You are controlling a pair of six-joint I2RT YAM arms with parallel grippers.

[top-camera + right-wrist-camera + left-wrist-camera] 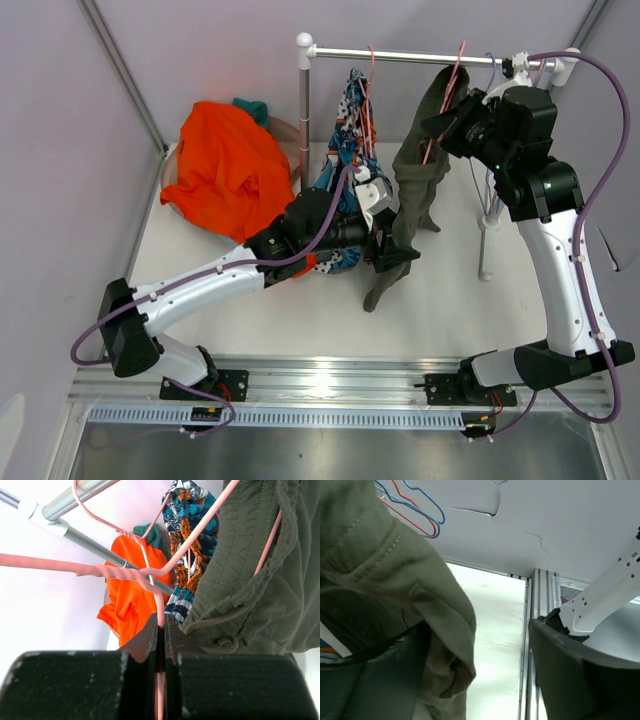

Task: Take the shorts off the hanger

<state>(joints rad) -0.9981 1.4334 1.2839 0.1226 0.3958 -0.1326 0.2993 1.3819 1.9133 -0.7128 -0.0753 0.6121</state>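
Observation:
The olive green shorts (418, 180) hang on a pink hanger (455, 65) from the rack rail (420, 57). My right gripper (452, 122) is shut on the hanger's wire; the right wrist view shows the wire (160, 620) pinched between the fingers, with the olive shorts (250, 580) beside them. My left gripper (393, 257) is open at the lower leg of the olive shorts (395, 580), which lies against one finger (380, 680). The printed shorts (352, 125) hang on another hanger. The orange shorts (225, 170) and dark teal shorts (255, 108) lie piled at the back left. The light blue shorts are out of view.
The rack's left post (305, 110) stands behind my left arm, and its right post (485, 230) stands beside my right arm. Empty blue and red hangers (420, 515) hang on the rail near its right end. Purple walls close the back and the left.

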